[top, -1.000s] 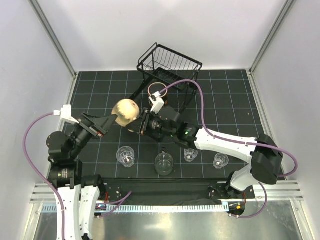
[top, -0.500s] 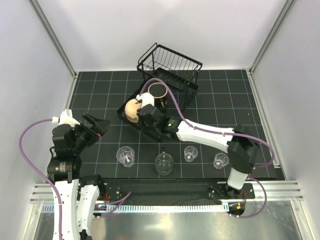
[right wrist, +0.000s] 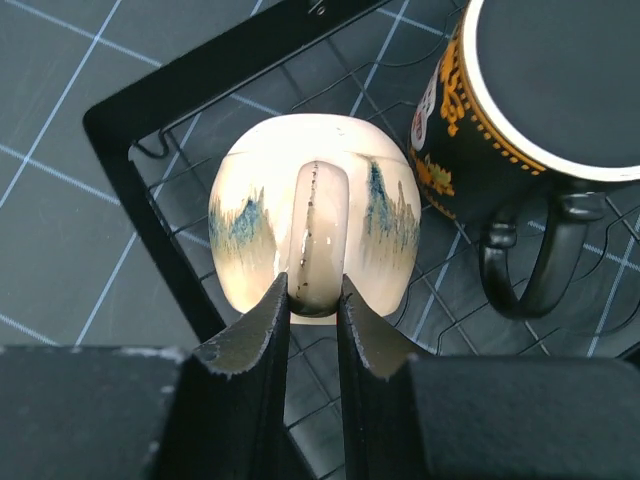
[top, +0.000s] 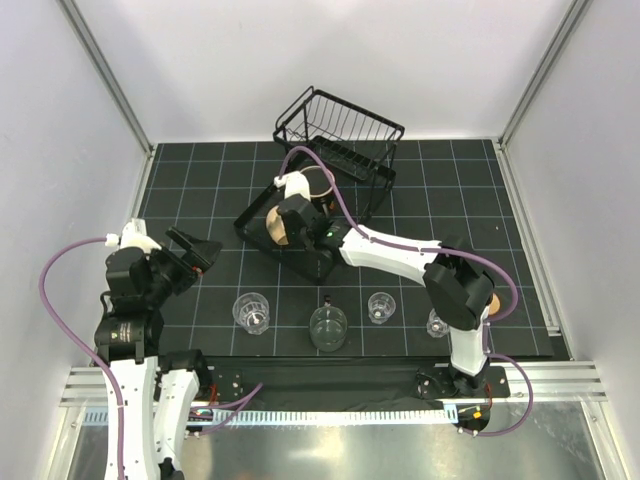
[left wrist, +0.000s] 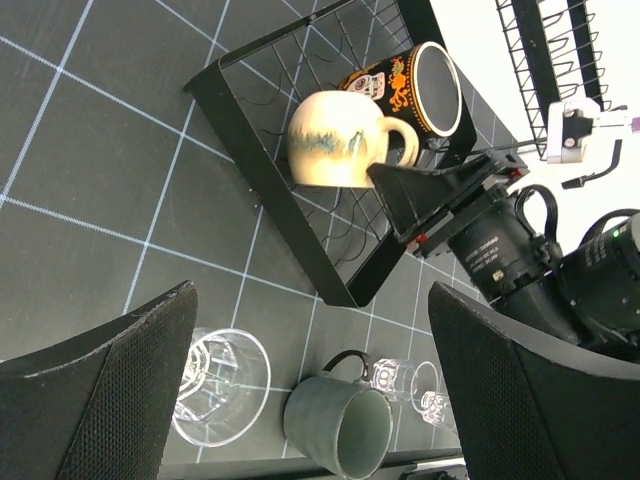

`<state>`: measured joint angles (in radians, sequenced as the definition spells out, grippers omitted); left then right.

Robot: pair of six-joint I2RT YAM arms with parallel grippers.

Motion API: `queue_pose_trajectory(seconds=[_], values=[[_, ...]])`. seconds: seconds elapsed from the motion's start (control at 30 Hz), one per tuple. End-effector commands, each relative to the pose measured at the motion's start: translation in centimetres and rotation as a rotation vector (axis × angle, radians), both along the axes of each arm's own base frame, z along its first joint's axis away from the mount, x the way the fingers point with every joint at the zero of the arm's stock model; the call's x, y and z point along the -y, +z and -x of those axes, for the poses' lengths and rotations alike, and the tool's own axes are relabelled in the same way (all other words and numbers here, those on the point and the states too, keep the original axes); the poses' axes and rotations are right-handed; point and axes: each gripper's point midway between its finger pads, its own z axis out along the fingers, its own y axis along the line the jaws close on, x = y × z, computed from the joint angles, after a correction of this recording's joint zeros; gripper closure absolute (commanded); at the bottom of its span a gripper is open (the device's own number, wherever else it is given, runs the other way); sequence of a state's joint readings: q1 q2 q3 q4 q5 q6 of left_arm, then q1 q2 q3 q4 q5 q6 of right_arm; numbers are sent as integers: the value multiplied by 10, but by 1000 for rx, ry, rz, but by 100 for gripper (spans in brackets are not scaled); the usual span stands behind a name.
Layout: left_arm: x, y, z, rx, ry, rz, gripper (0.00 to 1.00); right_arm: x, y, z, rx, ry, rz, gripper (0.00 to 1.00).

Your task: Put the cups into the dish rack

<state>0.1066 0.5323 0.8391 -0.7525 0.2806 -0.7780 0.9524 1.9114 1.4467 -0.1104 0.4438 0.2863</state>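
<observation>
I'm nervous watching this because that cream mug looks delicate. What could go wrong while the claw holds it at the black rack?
The right claw pinches the beige mug only by its thin handle, so the round body might swing or slip. The black patterned mug stands close beside it in the dish rack, in the lower frame, so they could knock together. The frame's floor is thin wire, so the beige mug may tip once released.
</observation>
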Motion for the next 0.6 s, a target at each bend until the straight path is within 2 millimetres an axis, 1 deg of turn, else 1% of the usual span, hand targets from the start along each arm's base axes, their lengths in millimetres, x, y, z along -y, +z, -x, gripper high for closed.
queue_pose_trajectory(seconds=[0.0,0.03,0.07,0.1,0.17,0.2,0.27,0.3,0.33,0.43,0.47,0.57], values=[[0,0,0,6,-16,-17,7,-7,27,-12,72,-18,-92,96],[0,0,0,4,-15,-18,7,-4,18,-10,63,-20,-84,96],[1,0,-1,4,-17,-15,7,-4,18,-11,66,-20,-95,96],[1,-2,-1,-1,-16,-13,7,-1,10,-9,55,-22,-81,96],[2,-3,-1,0,-20,-7,7,4,0,-6,45,-27,-71,96],[2,-4,-1,-3,-23,-3,7,7,-5,-4,37,-28,-67,96],[3,-8,-3,-10,-21,3,7,18,-26,7,-1,-30,-44,96],[3,-8,-3,-8,-21,6,7,19,-27,8,-9,-31,-44,96],[3,-11,-3,-17,-20,8,7,22,-36,12,-30,-34,-31,96],[5,-14,-4,-24,-27,20,7,30,-54,20,-68,-35,5,96],[5,-13,-4,-22,-30,21,8,37,-63,25,-95,-39,37,96],[6,-14,-3,-23,-32,23,8,43,-80,32,-137,-28,92,96]])
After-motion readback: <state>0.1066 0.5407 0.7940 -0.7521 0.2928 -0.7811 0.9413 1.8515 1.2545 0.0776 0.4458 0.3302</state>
